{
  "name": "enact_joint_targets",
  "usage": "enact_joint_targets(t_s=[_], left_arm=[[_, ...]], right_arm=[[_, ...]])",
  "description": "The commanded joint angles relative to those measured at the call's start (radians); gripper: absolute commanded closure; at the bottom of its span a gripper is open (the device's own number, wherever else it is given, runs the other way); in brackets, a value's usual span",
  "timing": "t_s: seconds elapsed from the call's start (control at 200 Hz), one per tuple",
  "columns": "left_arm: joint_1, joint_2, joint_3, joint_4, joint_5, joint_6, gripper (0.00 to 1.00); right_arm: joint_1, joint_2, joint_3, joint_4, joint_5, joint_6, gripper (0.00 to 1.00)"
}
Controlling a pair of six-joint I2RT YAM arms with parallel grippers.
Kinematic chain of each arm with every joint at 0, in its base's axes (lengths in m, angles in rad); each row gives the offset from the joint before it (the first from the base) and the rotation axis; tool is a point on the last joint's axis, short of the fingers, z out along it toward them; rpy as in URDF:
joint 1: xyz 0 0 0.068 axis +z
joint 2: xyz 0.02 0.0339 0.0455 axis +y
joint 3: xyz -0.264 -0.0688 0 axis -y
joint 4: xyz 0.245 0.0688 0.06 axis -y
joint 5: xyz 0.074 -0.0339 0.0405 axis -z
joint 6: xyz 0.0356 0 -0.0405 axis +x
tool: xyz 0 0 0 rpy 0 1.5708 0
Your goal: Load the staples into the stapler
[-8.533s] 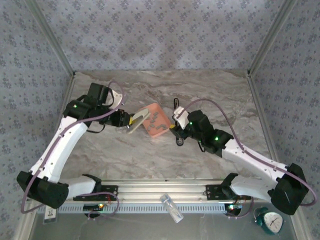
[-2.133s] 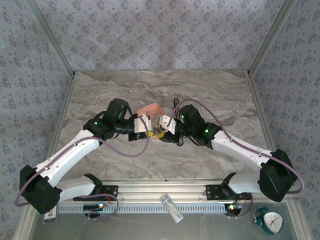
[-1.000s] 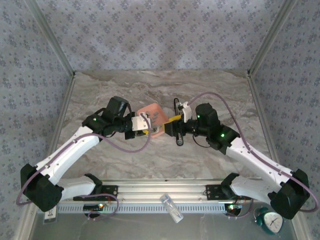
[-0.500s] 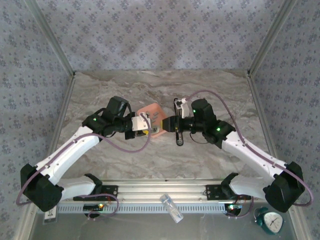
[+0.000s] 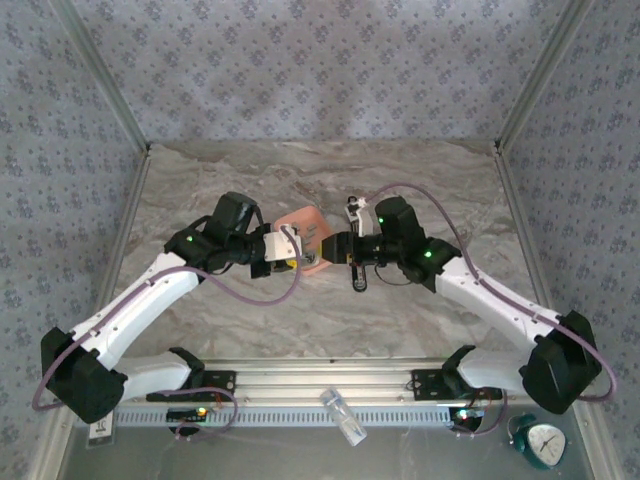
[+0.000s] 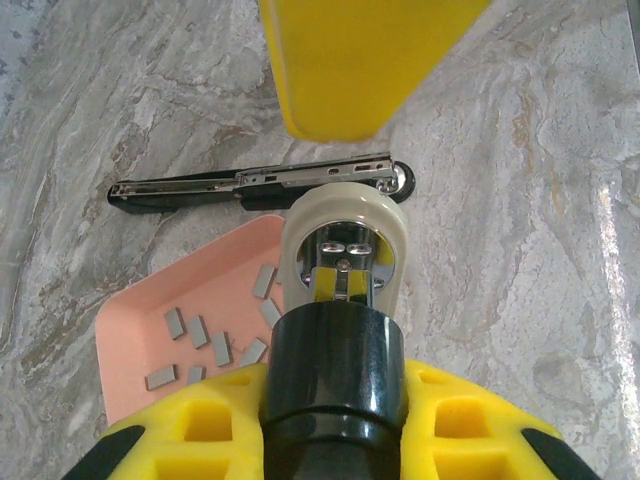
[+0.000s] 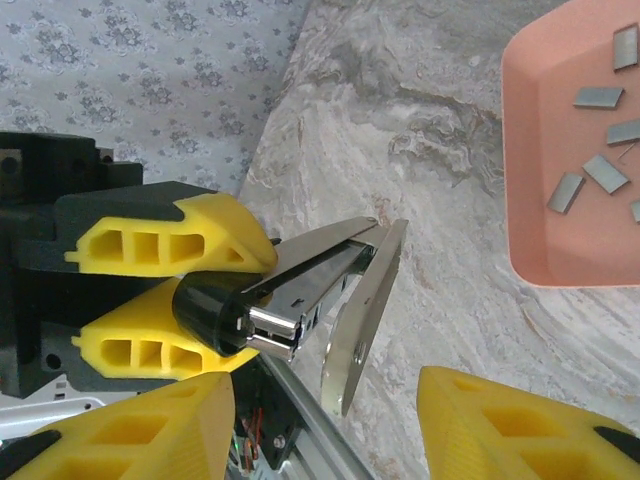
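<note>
Seeing stapler (image 7: 215,312) pinched by its black body between left fingers (image 7: 160,240) and held up over the near edge of the salmon tray (image 7: 530,150). Metal magazine exposed, cream lid (image 7: 365,300) swung down. No change in that grip or the left arm pose vs one second ago.

Reading right fingers (image 7: 130,430) as spread, pinching nothing, with the lid tip sitting in the gap between them and no visible contact. Compared with one second ago: shifted left, from off the tray's right side to just beside the stapler's open front. Compared with the oldest frame: both sets of fingers much closer together, nearly meeting at the tray.

Spotting staples (image 7: 590,170) loose in the tray, scattered flat as before. Also noting a black-and-metal bar (image 6: 260,185) flat on the worktop (image 6: 520,250) just beside the tray, same spot throughout.
</note>
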State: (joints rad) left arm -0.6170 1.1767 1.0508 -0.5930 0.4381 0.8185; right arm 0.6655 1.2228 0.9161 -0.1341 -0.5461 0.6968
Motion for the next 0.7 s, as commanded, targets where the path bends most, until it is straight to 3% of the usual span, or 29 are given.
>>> enact_joint_targets(t_s=[0.0,0.345,0.695], left_arm=[[0.001,-0.005,0.039,0.069,0.052,-0.007,1.00],[0.001,-0.007,0.041,0.094,0.071,-0.032,1.00],[0.002,-0.025,0.056,0.136,0.112,-0.087,1.00]], right_arm=[[0.007,0.025,0.003,0.024,-0.035,0.030,0.49],[0.010,0.083,-0.006,0.024,-0.016,0.030,0.55],[-0.049,0.075,-0.174,0.059,0.076,0.068,0.62]])
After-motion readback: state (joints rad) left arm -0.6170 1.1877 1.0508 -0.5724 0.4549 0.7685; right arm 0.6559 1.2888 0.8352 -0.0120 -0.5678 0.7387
